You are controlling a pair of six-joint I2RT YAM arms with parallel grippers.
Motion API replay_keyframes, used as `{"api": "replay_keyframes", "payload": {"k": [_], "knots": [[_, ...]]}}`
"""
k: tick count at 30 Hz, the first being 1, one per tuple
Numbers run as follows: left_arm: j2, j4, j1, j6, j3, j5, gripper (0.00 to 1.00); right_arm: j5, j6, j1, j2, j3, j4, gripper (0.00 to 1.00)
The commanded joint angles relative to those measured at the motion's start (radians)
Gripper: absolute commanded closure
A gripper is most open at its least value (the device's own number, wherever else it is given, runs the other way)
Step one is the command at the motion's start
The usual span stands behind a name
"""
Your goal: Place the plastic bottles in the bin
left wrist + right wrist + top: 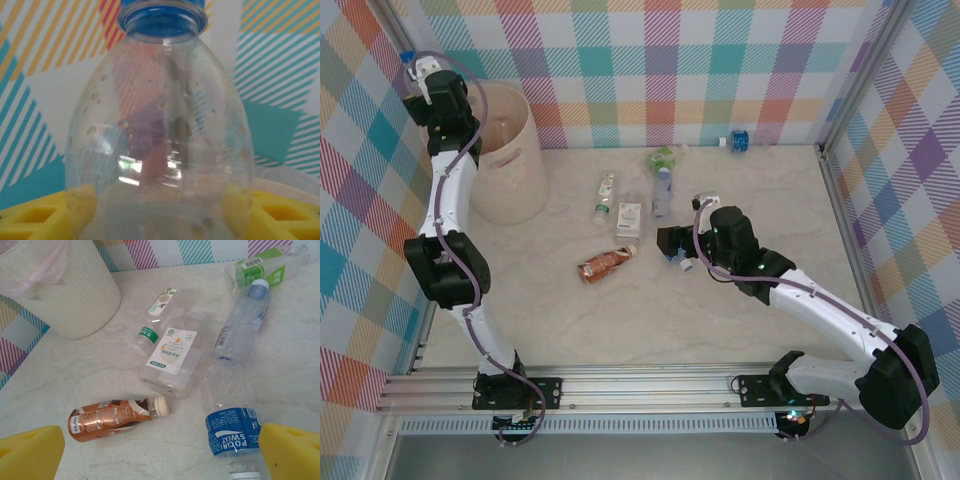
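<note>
The clear, blue-capped bottle [160, 150] is speckled with droplets.

The walls [670, 60] carry a pastel plaid of teal, pink, orange, purple and yellow on white. The bench [650, 320] is pale cream with faint marbling. The bin [520, 190] at upper left is beige, and the arms [455, 200] are white and black.

In the left wrist view, the clear bottle [160, 140] has a blue cap.

In the right wrist view:
- Lower left: the brown bottle [107, 419] has a white cap.
- Lower right: the blue-labelled bottle [232, 427] has white lettering.
- Centre: the flat bottle [172, 352] wears a white, orange and green label.
- Upper right: the green-labelled bottle [260, 270].
- Lower corners: the pads [30, 452] are yellow.
</note>
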State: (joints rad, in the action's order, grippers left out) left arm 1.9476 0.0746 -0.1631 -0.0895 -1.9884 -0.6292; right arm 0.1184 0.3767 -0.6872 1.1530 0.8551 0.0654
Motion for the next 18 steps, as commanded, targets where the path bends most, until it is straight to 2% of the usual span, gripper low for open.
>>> {"api": "replay_keyframes", "payload": {"k": [1, 5, 14, 18], "knots": [[0.003, 0.068, -0.009, 0.103, -0.032, -0.125, 0.27, 0.000, -0.015, -0.003, -0.028, 0.007, -0.007, 0.00], [0.005, 0.172, -0.009, 0.212, -0.079, -0.228, 0.20, 0.009, -0.013, -0.004, -0.047, -0.005, -0.008, 0.00], [-0.022, 0.371, -0.009, 0.390, -0.125, -0.186, 0.13, 0.013, 0.003, -0.003, -0.082, -0.023, 0.001, 0.00], [-0.022, 0.476, -0.007, 0.469, -0.194, -0.162, 0.10, 0.021, 0.002, -0.004, -0.099, -0.034, 0.001, 0.00]]}}
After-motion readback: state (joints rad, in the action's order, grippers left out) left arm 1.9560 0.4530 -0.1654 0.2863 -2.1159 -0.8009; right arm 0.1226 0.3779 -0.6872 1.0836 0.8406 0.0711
